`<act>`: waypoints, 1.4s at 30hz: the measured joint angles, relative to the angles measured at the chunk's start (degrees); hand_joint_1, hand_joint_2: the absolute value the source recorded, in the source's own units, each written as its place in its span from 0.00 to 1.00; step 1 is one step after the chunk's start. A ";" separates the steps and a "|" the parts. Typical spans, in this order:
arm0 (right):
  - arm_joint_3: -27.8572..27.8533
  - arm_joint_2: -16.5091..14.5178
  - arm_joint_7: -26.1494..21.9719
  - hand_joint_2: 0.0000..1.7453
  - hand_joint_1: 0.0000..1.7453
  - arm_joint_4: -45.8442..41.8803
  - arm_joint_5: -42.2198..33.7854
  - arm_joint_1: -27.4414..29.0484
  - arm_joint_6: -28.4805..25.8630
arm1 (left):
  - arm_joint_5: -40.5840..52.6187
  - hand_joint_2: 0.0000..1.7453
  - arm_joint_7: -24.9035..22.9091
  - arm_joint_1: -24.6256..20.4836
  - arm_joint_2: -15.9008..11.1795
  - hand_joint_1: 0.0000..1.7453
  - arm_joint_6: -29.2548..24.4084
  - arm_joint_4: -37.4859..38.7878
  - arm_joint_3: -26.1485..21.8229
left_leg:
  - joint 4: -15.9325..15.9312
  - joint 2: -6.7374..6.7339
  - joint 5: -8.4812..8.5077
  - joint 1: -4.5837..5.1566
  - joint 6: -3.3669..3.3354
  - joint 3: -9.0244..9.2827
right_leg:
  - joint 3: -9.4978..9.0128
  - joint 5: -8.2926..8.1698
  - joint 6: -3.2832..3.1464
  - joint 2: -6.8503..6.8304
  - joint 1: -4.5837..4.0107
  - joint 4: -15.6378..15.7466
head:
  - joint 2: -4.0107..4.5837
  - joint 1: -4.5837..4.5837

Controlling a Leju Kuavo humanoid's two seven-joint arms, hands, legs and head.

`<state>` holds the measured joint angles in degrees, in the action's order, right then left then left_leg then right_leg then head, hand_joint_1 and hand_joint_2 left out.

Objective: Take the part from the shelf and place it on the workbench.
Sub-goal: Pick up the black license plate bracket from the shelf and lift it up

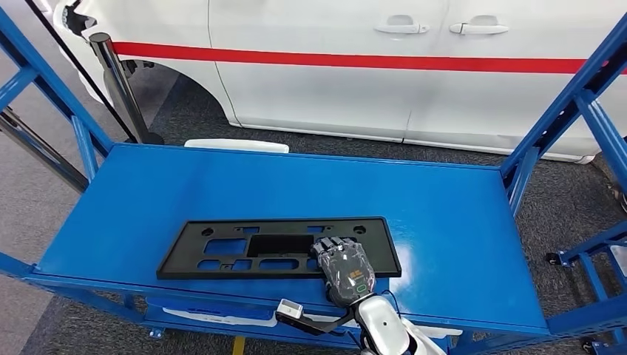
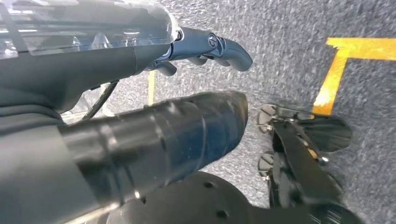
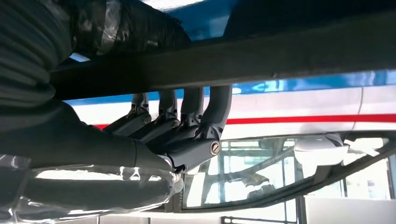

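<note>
A flat black plastic part (image 1: 244, 248) with several cut-outs lies on the blue shelf (image 1: 444, 214), close to its near edge. My right hand (image 1: 346, 272) lies over the part's right near portion. In the right wrist view its dark fingers (image 3: 187, 121) hook over the edge of the part (image 3: 280, 56) and the thumb sits on the other face, so the hand grips it. My left hand (image 2: 93, 60) hangs over the grey floor with its fingers (image 2: 219, 46) and thumb (image 2: 187, 130) apart, holding nothing.
Blue frame uprights (image 1: 562, 118) rise at both ends of the shelf. A white car (image 1: 333, 66) with a red stripe stands just behind it, and a black stanchion post (image 1: 118, 81) at the back left. Yellow floor marking (image 2: 336, 70) runs under the left arm.
</note>
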<state>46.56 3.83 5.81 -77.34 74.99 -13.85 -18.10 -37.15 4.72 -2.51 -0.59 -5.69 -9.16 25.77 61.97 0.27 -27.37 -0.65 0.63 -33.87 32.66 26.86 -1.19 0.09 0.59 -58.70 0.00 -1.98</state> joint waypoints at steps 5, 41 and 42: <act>0.04 0.04 0.13 1.00 1.00 0.06 -0.03 -0.25 0.33 | -0.04 1.00 1.00 -0.12 -0.02 0.00 -0.01 0.00 0.02 | -4.34 0.06 1.04 0.25 -1.51 1.79 | 0.24 0.09 1.51 0.17 -0.18 -0.11 | 0.00 -0.02; 7.45 10.80 27.39 1.00 1.00 -8.20 14.81 -6.18 -12.28 | -1.36 1.00 -3.53 -0.21 -0.09 0.00 -4.39 0.00 0.81 | -4.07 -0.36 2.76 0.17 -3.01 -0.29 | 6.20 8.90 2.41 0.00 0.08 -14.80 | 0.00 -0.09; 7.45 11.39 27.39 1.00 1.00 -9.03 14.80 -6.43 -12.38 | -1.40 1.00 -3.54 -0.20 -0.09 0.00 -4.37 0.00 0.92 | -3.87 -0.36 2.93 0.21 -3.01 -0.70 | 6.22 8.95 2.48 -0.01 0.14 -15.89 | 0.00 -0.08</act>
<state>54.01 15.22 33.20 -86.37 89.79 -20.28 -30.48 -38.56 1.18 -2.71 -0.68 -10.06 -9.16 26.69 58.11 -0.09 -24.44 -0.44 -2.39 -34.57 38.88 35.81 1.29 0.08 0.74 -74.58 0.00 -2.07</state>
